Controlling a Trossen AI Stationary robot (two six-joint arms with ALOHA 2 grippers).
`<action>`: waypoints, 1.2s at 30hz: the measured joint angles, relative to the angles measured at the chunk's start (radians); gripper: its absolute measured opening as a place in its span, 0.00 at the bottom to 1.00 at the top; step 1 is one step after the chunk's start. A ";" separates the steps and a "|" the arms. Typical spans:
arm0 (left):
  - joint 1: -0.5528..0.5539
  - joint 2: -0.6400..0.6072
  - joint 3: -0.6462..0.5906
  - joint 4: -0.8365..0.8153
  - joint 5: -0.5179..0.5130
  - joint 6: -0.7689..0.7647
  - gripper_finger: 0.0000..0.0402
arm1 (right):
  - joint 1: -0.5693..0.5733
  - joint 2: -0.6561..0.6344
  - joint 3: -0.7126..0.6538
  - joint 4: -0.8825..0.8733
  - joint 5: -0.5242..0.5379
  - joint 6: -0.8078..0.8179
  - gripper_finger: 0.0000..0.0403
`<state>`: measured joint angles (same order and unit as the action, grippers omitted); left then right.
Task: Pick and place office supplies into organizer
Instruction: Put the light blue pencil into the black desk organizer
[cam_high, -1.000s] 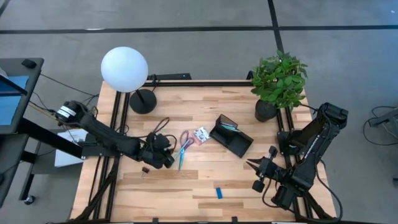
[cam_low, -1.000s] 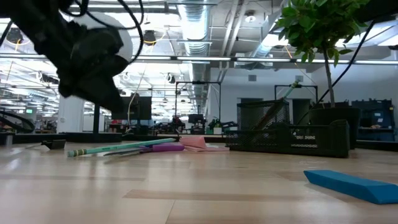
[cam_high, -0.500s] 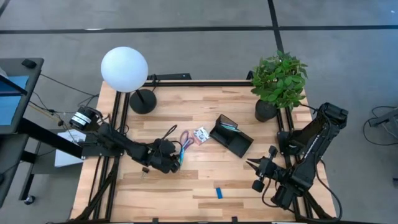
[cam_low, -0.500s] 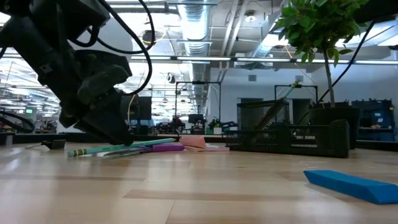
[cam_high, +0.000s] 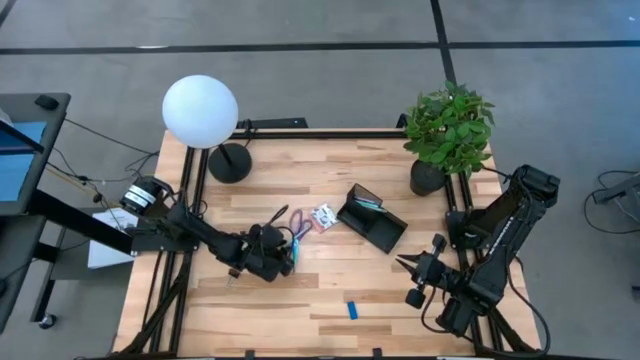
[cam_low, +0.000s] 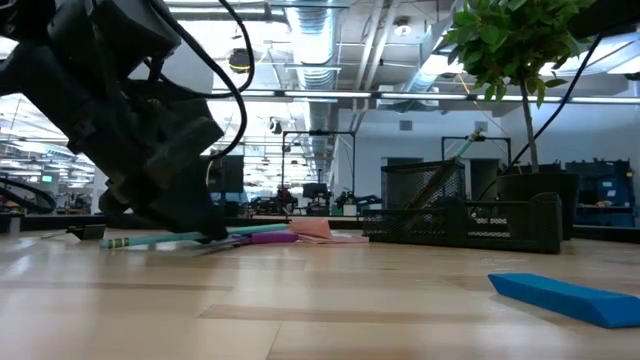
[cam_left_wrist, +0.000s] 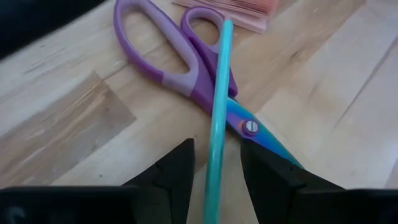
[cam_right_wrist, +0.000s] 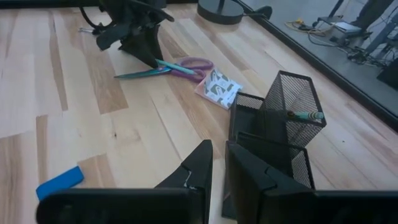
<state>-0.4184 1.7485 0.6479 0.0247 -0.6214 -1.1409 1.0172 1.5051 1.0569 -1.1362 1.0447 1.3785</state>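
Note:
A thin teal pen (cam_left_wrist: 217, 112) lies on the table, crossing the blades of the purple-handled scissors (cam_left_wrist: 180, 68). My left gripper (cam_left_wrist: 216, 149) is down at the table, open. One finger stands on each side of the pen's near part, and a strip of wood shows between pen and each finger. A white patterned packet (cam_high: 322, 216) lies beside the scissors. The black mesh organizer (cam_high: 370, 220) stands right of it with a teal pen (cam_right_wrist: 305, 115) in its tall section. My right gripper (cam_high: 402, 263) waits shut above the table's near right, holding nothing.
A blue block (cam_high: 352, 310) lies near the front edge and a tiny black piece (cam_high: 232, 272) sits left of my left gripper. A lamp with a white globe (cam_high: 200, 110) and round black base (cam_high: 230, 162) stands at the far left. A potted plant (cam_high: 448, 130) stands at the far right.
My left gripper has come down from above the table to the tabletop, shifting a little toward the right and near edges. It now straddles the teal pen. The pen and the scissors have stayed where they were.

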 joint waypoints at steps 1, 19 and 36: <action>0.000 0.000 -0.001 -0.001 0.002 -0.007 0.30 | 0.000 0.000 0.000 0.000 0.000 0.000 0.10; 0.049 -0.144 0.114 -0.091 0.022 0.175 0.02 | 0.002 0.000 0.000 -0.018 0.000 0.000 0.10; 0.483 0.083 1.259 -1.056 0.242 1.010 0.02 | 0.003 0.000 0.000 -0.023 -0.130 0.041 0.10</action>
<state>0.0644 1.8314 1.9067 -1.0315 -0.3797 -0.1311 1.0206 1.5051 1.0569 -1.1591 0.9146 1.4198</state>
